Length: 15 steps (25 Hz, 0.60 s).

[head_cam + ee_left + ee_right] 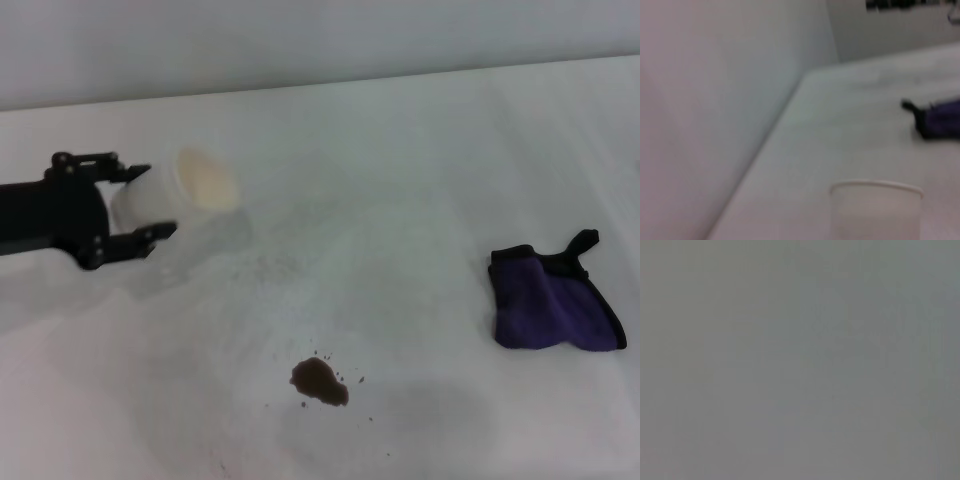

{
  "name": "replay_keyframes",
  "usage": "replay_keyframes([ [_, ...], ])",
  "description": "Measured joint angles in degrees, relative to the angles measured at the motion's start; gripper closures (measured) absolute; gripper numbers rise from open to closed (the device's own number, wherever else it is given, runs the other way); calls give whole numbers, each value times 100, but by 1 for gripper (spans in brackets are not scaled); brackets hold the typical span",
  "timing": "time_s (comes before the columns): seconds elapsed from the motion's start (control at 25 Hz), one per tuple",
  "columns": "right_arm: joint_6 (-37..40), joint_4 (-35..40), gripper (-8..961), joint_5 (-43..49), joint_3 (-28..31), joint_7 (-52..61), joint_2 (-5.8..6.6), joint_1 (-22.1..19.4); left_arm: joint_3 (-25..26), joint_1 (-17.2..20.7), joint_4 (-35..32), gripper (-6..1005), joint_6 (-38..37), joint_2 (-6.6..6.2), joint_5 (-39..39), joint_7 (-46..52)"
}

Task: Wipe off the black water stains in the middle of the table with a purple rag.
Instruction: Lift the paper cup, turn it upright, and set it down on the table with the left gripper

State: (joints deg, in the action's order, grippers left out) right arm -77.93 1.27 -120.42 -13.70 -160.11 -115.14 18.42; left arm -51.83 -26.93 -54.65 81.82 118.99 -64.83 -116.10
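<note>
The black water stains (pixel 320 383) are a small dark blotch with tiny specks around it on the white table (pixel 400 200), near the front middle. The purple rag (pixel 555 300), with black edging and a loop, lies flat at the right, apart from the stain. It also shows far off in the left wrist view (pixel 940 120). My left gripper (pixel 152 202) reaches in from the left, its fingers closed around the base of a white paper cup (pixel 190 188) held tilted above the table. The right gripper is out of view.
The cup's rim (pixel 877 189) shows low in the left wrist view. A grey wall (pixel 300 40) runs behind the table's far edge. Faint grey speckles (pixel 270 265) lie between cup and stain. The right wrist view shows only plain grey.
</note>
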Motion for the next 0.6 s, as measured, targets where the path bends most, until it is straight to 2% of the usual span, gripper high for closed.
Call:
replay_keyframes([
  [0.32, 9, 222, 97, 27, -27, -59, 0, 103, -67, -36, 2161, 360, -740, 10, -2036, -1620],
  [0.44, -8, 303, 96, 28, -28, -62, 4, 103, -64, 57, 3235, 387, -809, 10, -3227, -2521],
  [0.48, -10, 321, 96, 28, -28, -62, 6, 103, -64, 57, 3235, 397, -809, 10, -3227, -2521],
  [0.6, -62, 381, 96, 20, -23, -64, 9, 94, -62, 217, 3838, 425, -799, 21, -3822, -3019],
])
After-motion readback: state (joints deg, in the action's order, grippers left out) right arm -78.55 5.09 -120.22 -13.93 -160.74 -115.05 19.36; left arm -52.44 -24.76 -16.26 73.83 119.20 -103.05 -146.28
